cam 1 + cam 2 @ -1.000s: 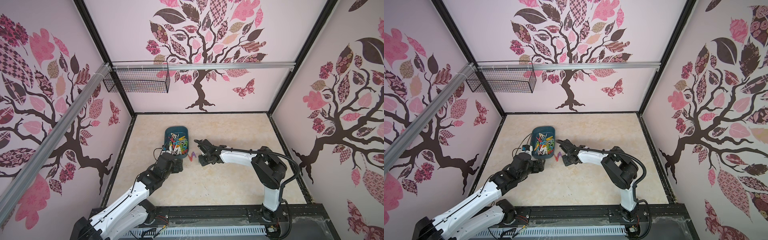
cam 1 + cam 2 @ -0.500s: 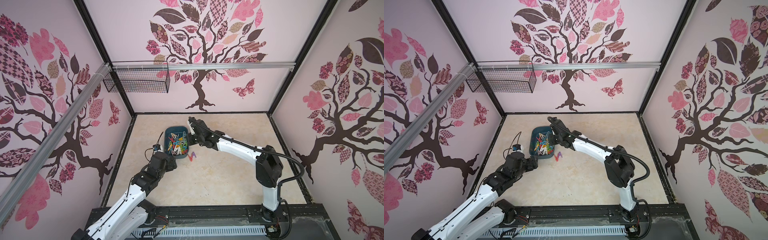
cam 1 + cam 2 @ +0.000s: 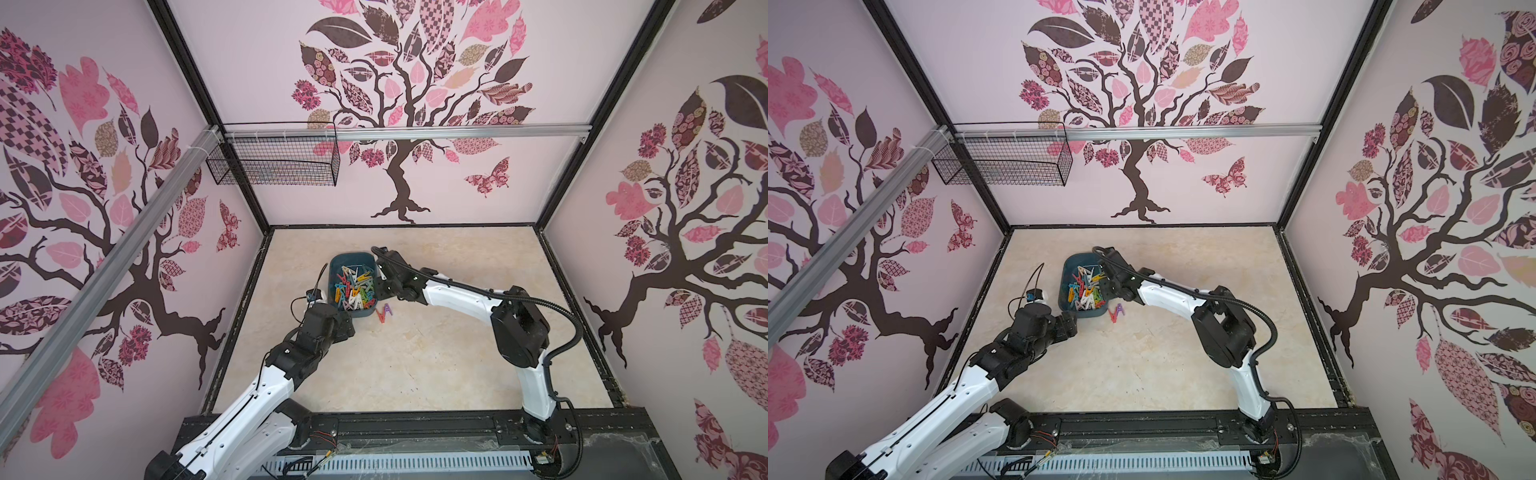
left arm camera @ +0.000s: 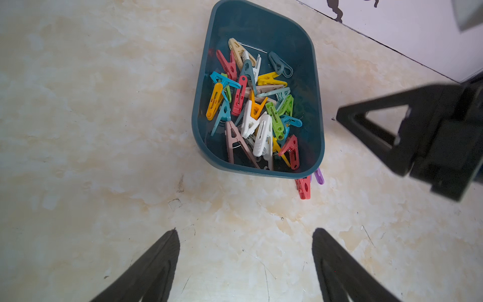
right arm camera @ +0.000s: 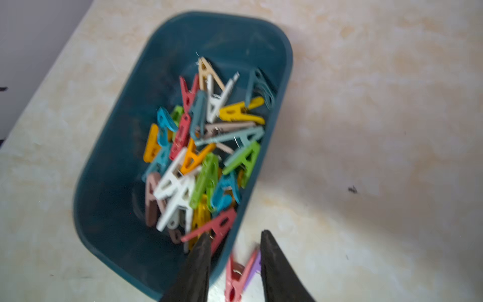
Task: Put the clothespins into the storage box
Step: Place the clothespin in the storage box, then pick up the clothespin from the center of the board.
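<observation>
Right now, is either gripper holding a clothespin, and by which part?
Neither. The left gripper and right gripper are open and empty; two clothespins lie beside the storage box.

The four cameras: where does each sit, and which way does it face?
Both top views: high at the front, looking down into the walled cell; the white left arm and right arm show.
Left wrist view: on the left arm, facing the dark teal plastic storage box; the left gripper shows, open.
Right wrist view: on the right arm, over the box's side; the right gripper shows, open.
Shared: both wrist views show the red plastic clothespin outside the box.
</observation>
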`<state>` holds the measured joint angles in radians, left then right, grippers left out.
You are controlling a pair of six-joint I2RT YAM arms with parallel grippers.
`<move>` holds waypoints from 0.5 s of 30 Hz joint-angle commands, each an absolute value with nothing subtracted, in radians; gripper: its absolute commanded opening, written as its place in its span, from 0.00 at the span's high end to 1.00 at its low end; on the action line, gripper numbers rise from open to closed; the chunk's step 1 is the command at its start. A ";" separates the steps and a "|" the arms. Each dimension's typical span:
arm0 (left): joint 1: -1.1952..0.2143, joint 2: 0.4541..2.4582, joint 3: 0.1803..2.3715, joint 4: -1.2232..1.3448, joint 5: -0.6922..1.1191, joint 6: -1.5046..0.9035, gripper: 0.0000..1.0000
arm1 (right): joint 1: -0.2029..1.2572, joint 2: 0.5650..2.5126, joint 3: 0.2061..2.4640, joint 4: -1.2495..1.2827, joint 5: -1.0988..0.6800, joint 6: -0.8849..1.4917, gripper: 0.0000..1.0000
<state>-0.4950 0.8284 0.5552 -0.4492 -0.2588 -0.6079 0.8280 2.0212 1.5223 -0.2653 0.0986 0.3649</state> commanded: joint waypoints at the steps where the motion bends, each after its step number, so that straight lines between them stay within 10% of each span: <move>1: -0.491 0.835 0.549 -0.415 -0.222 -0.551 0.17 | 0.830 1.884 1.388 -0.258 0.124 0.383 0.65; 15: -0.630 0.921 0.535 -0.368 -0.261 -0.576 0.17 | 0.830 1.986 1.337 -0.199 0.065 0.370 0.62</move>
